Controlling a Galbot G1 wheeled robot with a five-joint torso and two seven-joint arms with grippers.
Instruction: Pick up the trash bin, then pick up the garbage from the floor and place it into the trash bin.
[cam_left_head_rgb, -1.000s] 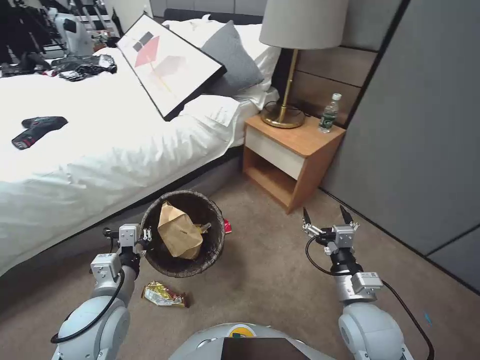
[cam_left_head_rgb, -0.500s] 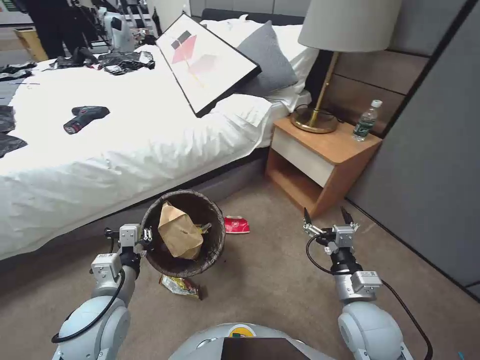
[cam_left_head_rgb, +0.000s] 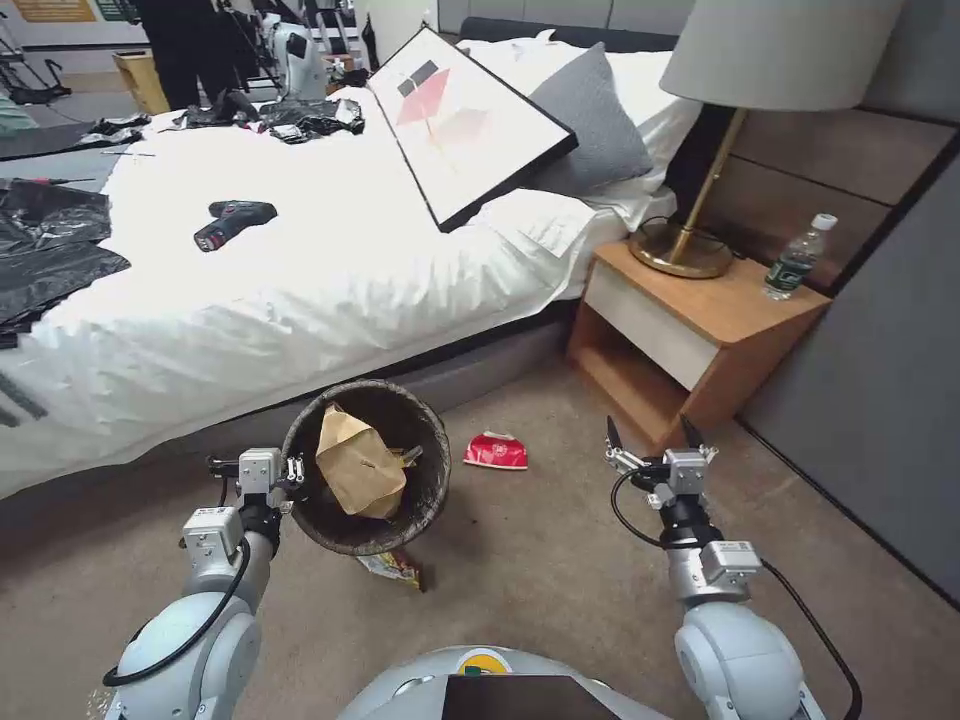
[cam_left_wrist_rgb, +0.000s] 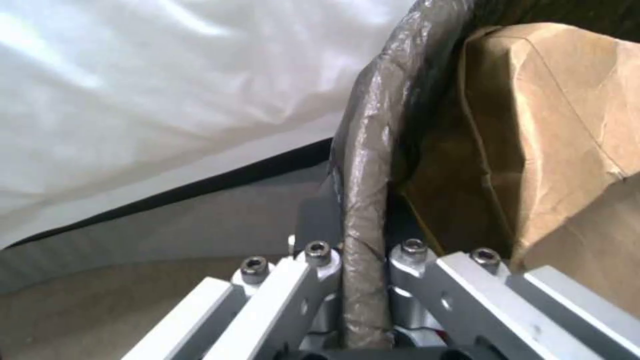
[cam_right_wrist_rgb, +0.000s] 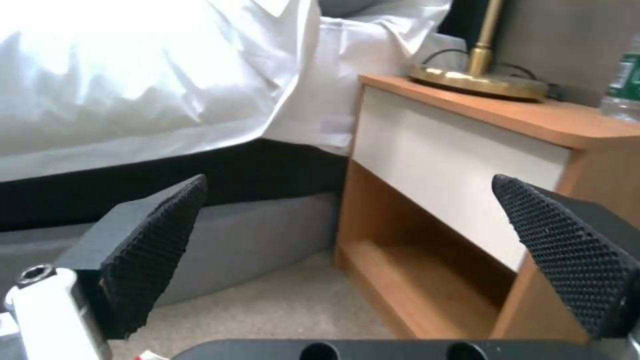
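Left pincer (cam_left_head_rgb: 292, 470): pinching the trash bin (cam_left_head_rgb: 420, 510) rim at 9 o'clock (brown paper bag (cam_left_head_rgb: 358, 468) inside).
Right pincer (cam_left_head_rgb: 649, 434): spread, empty.
Red carton (cam_left_head_rgb: 496, 451): carpet, 2 o'clock of bin.

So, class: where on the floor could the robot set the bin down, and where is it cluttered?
Bare carpet lies between the trash bin, held at its rim by the left gripper, and the open right gripper. It is crowded by the bed: a red carton beside the bin, a gold wrapper under it.

Silver-grey arms, black cables, black textured fingers (cam_right_wrist_rgb: 567, 255).
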